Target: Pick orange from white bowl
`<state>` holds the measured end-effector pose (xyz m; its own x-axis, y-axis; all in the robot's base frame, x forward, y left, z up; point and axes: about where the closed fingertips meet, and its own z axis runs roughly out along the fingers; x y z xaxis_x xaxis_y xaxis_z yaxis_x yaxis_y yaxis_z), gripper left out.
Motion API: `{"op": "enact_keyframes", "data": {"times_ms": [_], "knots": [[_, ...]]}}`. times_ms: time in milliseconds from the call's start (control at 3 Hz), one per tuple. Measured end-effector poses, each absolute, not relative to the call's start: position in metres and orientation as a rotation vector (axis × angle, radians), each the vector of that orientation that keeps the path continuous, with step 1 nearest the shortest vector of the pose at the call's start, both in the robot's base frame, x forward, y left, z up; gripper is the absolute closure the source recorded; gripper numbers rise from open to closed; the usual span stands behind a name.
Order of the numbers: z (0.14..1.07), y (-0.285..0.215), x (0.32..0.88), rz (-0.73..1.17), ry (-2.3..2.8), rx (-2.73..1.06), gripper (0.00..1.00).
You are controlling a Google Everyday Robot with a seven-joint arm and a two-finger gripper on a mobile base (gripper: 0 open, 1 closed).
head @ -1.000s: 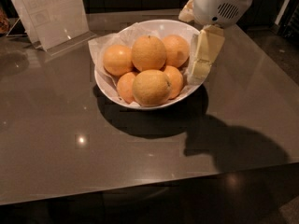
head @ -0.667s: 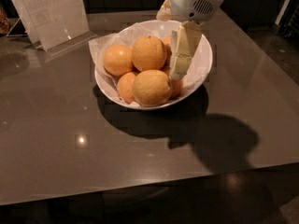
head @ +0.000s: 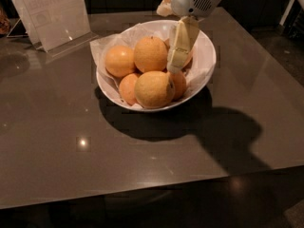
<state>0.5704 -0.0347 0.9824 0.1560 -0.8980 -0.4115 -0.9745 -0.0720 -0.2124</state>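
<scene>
Shows the gripper (head: 174,63) dipped into the white bowl (head: 207,56), just right of the orange (head: 150,54) sitting high among the piled fruit. Cannot tell its state: parted, closed or clamped

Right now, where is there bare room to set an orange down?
Bare table in front of the white bowl and to its right. Crowded: the bowl, where the gripper hangs over the fruit, and the back-left corner by the sign stand.

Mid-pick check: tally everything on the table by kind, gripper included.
Gripper: 1, lowered into the bowl's right side
Oranges: 6, one mostly hidden behind the gripper
White bowl: 1
Clear sign holder: 1
Total: 9
</scene>
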Motion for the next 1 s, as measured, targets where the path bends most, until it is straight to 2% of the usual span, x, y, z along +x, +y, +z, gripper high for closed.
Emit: {"op": "enact_keyframes", "data": {"times_ms": [333, 667, 1000], "knots": [[0.9833, -0.0333, 0.5720, 0.234, 1.774, -2.003, 0.00], [0.9833, -0.0332, 0.5720, 0.234, 1.774, -2.003, 0.19], [0.9833, -0.0332, 0.5721, 0.235, 1.774, -2.003, 0.32]]}}
